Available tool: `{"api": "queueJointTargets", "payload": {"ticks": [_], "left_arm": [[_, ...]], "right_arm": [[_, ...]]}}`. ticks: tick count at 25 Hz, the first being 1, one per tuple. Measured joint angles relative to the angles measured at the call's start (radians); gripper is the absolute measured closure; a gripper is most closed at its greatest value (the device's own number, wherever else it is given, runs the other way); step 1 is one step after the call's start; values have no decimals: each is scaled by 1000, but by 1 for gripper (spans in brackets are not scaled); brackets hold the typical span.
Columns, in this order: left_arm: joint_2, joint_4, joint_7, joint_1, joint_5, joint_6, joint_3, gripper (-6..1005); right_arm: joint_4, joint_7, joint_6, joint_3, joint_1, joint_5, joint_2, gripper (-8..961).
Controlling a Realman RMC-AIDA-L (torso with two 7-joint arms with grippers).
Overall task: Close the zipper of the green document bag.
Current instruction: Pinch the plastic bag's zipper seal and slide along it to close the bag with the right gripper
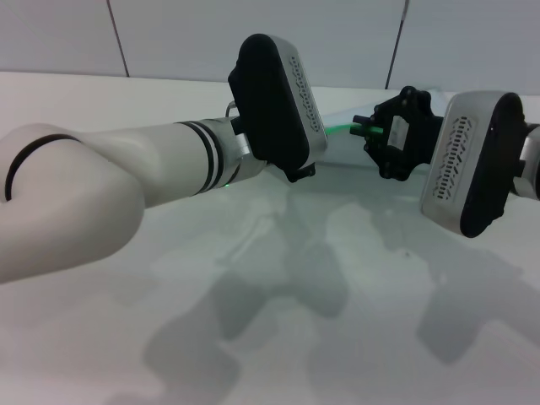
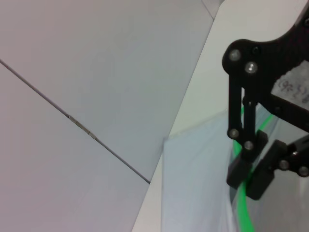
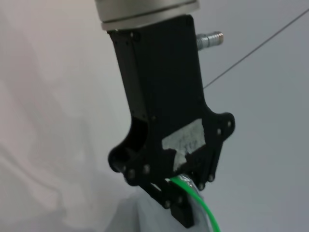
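Left gripper [image 3: 176,195], right gripper [image 2: 248,169]: jaws of both pinched on zipper [image 2: 241,212]. Advice: keep bag [image 2: 193,183] edge taut; draw straight along strip.

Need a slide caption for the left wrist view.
Right gripper pinches the green zipper along the edge of the translucent document bag.

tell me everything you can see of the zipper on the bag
The zipper is a thin bright green strip, plastic by the look, along one edge of the pale translucent bag. It curves rather than lying straight. The right gripper pinches it in the left wrist view; the left gripper is closed on another stretch in the right wrist view. From the head, only a short green length shows between the arms. No slider is visible.
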Motion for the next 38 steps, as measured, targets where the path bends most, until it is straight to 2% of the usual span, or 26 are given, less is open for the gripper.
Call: {"api": "queueJointTargets", "payload": {"ticks": [36, 38], "left_arm": [[0, 22, 7, 7, 0, 0, 1, 945], [0, 22, 7, 7, 0, 0, 1, 945]], "right_arm": [[14, 0, 13, 9, 5, 3, -2, 894], [19, 0, 13, 9, 7, 3, -2, 866]]}}
